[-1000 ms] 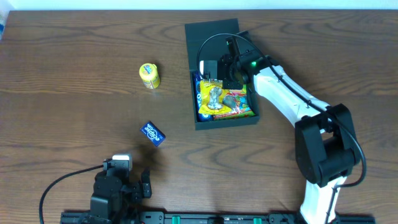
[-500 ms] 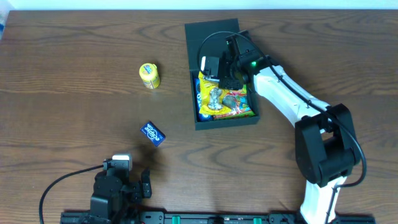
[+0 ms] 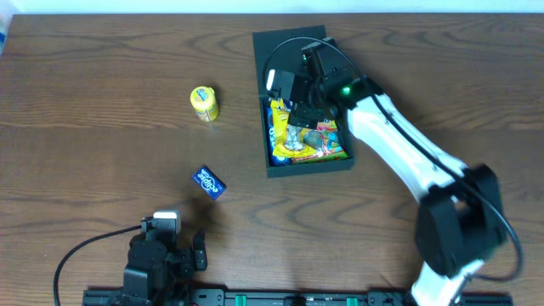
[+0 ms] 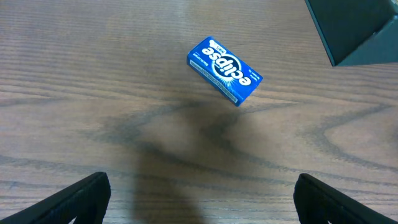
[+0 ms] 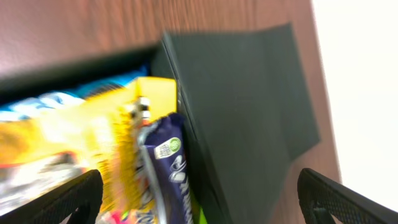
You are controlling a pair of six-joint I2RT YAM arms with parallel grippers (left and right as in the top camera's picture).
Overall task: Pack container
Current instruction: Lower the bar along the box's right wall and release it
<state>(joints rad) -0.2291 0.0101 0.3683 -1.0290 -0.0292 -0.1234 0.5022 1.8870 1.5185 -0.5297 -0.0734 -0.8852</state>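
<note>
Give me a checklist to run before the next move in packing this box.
1. Lid open: ok, the flap lies flat behind the container.
2. Nothing held: ok, the right end effector is open above the packets.
3. Other arm ready: ok, the left end effector is open, with the gum pack on the table ahead of it.
4. Everything packed: not ok, the gum pack and yellow can lie outside.
5. Room left inside: cannot tell.
</note>
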